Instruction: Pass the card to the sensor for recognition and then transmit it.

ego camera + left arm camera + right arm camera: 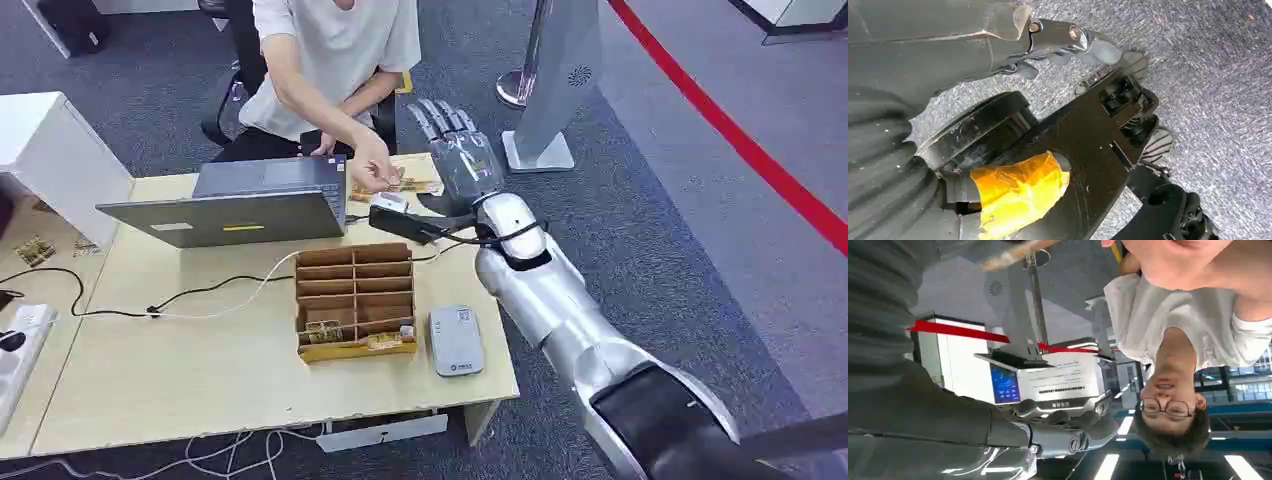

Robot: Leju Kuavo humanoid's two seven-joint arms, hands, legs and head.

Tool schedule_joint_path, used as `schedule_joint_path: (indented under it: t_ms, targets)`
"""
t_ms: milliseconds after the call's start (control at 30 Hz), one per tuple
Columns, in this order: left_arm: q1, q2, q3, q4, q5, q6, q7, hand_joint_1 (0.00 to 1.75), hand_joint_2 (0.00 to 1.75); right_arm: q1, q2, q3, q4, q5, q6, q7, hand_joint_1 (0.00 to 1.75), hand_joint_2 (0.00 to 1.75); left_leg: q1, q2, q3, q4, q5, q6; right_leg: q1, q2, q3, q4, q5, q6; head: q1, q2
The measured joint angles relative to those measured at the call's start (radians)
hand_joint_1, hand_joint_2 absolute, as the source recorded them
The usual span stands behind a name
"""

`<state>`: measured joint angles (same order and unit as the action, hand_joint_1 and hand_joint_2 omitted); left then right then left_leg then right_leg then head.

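Observation:
My right hand point(462, 160) is raised past the table's far right corner, fingers spread, holding nothing. Just left of it a person's hand point(372, 170) pinches a tan card point(405, 185) over the tabletop. In the right wrist view my right hand point(1063, 432) stretches out bare, and the blurred tan card point(1013, 254) sits beyond it in the person's fingers. A flat grey sensor point(456, 341) lies near the table's front right. My left hand point(973, 45) hangs over carpet, fingers point(1073, 42) loosely extended and holding nothing.
A wooden compartment box point(355, 300) with cards in its front slots stands beside the sensor. A laptop point(250, 205), a black device point(405, 222) and cables sit on the table point(180, 370). A white cabinet point(50, 150) is at the left; a sign stand point(545, 100) is behind.

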<state>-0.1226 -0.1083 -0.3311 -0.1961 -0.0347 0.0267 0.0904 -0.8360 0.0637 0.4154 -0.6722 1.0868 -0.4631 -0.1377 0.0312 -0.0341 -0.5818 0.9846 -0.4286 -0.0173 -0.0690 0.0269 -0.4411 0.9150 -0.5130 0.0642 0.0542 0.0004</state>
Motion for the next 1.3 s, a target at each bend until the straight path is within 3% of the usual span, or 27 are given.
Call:
schedule_joint_path:
  t_ms: [867,1067,1300]
  targets:
    - [0.015,-0.004,0.050,0.000,0.008,-0.056,-0.039,0.00,1.75,0.017,-0.002,0.013,-0.008,-0.116,-0.004,-0.072,1.75,1.75,0.000,0.000,0.000,0.001,0.000,0.000,0.000,0.000,-0.001,0.000,0.000,0.000,0.000,0.000]
    - [0.022,-0.004,0.059,0.000,0.014,-0.036,-0.041,0.00,1.75,0.082,-0.022,0.013,-0.070,-0.146,-0.036,-0.106,1.75,1.75,0.000,0.000,0.000,0.001,0.000,0.000,0.000,0.000,-0.001,0.000,0.000,0.000,0.000,0.000]
    - [0.044,-0.004,0.084,0.000,0.026,-0.029,-0.064,0.00,1.75,0.245,-0.089,0.013,-0.239,-0.138,-0.105,-0.139,1.75,1.75,0.000,0.000,-0.001,0.001,-0.001,0.001,0.000,0.000,-0.001,0.000,0.000,0.000,0.000,0.000]
